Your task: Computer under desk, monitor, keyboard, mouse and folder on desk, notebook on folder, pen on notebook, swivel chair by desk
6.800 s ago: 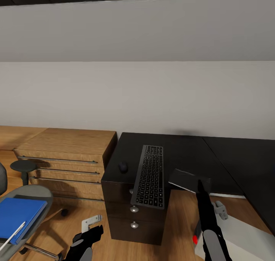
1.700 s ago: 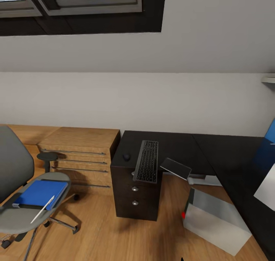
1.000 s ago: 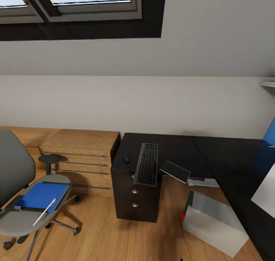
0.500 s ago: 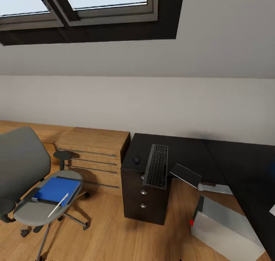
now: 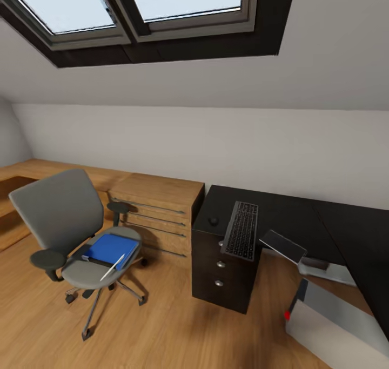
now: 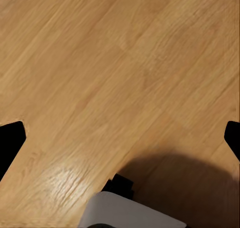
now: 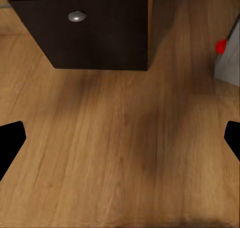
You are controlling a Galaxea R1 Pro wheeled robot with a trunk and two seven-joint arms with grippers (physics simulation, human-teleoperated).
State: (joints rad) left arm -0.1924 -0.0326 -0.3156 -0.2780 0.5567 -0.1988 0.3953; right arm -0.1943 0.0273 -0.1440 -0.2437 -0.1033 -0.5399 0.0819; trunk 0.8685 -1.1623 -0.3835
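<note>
At the frame's lower left the swivel chair [image 5: 67, 226] carries the folder [image 5: 109, 247], the pen [image 5: 112, 267] slanting across its edge. Right of centre, the keyboard [image 5: 241, 237] and mouse [image 5: 214, 221] lie on the black counter [image 5: 286, 217] (keyboard overhanging). Both end effectors spread wide over the floor [image 6: 110, 78], holding nothing.

The head camera is looking forward and down from standing height, taking in the swivel chair [image 5: 75, 234] at lower left, the desk [image 5: 302, 217] at right and the skylight [image 5: 135, 7] along the top. The left wrist camera is pointing down at the wooden floor [image 6: 110, 73] from close range. The right wrist camera is facing the floor and the dark drawer unit [image 7: 80, 30], which is also appearing in the head view [image 5: 224, 277], as is the computer [image 7: 231, 55].
</note>
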